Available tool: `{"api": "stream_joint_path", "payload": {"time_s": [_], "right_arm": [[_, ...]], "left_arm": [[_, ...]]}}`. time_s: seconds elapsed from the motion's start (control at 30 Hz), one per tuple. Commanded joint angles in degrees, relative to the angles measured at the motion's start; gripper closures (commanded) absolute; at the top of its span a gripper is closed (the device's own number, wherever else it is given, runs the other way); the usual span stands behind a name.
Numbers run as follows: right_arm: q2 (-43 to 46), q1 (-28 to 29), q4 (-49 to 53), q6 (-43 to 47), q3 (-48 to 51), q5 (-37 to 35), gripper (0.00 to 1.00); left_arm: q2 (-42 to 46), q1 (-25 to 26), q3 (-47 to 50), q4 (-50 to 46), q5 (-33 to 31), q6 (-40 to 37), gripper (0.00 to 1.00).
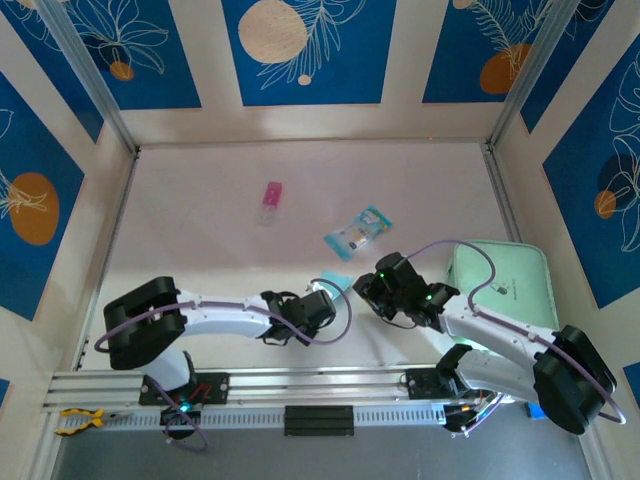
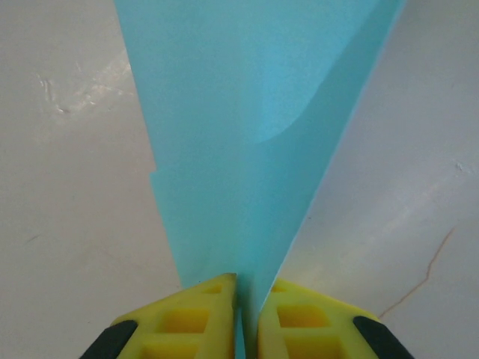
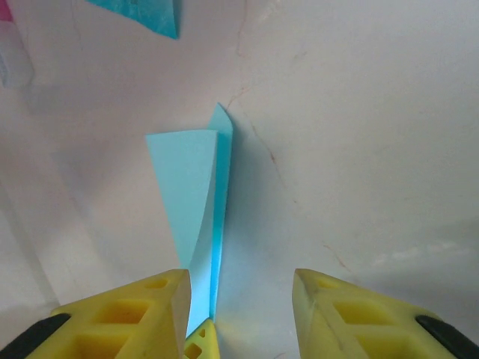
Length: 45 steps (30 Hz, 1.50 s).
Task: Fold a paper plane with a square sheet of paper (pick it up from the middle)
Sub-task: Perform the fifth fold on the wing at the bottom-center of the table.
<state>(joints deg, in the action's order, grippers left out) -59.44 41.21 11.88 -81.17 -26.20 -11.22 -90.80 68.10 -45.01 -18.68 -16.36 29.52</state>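
Your paper plane (image 2: 247,149) is a slim wedge of plain light-blue paper, folded along a centre crease, and it sits near the middle of the table's near half, between the two arms. In the left wrist view it fans out from the fingers towards the top of the picture, one layer lying over another. Your left gripper (image 2: 251,288) has it by the narrow end: the yellow fingers (image 2: 202,314) are pressed together with only the thin paper in the slit between them. In the right wrist view the plane (image 3: 198,194) stands on edge above the pale table. Its lower end runs down beside the inner face of the finger on the picture's left, though you cannot tell whether it touches. Your right gripper (image 3: 241,280) has its jaws partly apart and clamps nothing. From above, the left gripper (image 1: 318,300) and right gripper (image 1: 365,285) face each other closely, with a sliver of the paper (image 1: 335,287) between them. Farther out on the table (image 1: 200,230) lie a teal-and-clear packet (image 1: 358,232) and a small pink item (image 1: 270,203). A mint-green pad (image 1: 505,285) rests by the right arm.
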Motion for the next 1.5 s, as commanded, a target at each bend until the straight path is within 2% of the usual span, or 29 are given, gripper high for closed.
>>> {"api": "stream_joint_path", "payload": {"time_s": [0.0, 0.47, 0.77, 1.1, 1.33, 1.47], "right_arm": [[0.7, -0.1, 3.0, 1.3, -0.1, -1.4, 0.58], [-3.7, 1.5, 0.3, 2.1, -1.0, -0.5, 0.58], [-8.3, 2.5, -3.5, 5.4, -2.4, 1.1, 0.6], [-14.2, 3.8, -11.7, 12.2, -4.1, 6.0, 0.7], [-20.0, 4.5, -20.2, 17.2, -5.8, 14.7, 0.82], [-23.2, 5.4, -23.0, 18.2, -6.5, 16.0, 0.87]], "left_arm": [[1.6, -1.0, 1.5, 0.7, 3.5, 0.9, 0.86], [3.0, -5.9, 5.6, 5.3, 12.7, 2.5, 0.86], [4.0, -9.5, 9.1, 10.1, 19.6, 3.0, 0.92], [3.1, -12.0, 11.4, 13.5, 23.8, 3.4, 0.95], [3.0, -13.0, 12.5, 15.1, 25.5, 3.6, 0.97], [3.5, -14.0, 13.9, 16.7, 27.5, 3.9, 0.99]]}}
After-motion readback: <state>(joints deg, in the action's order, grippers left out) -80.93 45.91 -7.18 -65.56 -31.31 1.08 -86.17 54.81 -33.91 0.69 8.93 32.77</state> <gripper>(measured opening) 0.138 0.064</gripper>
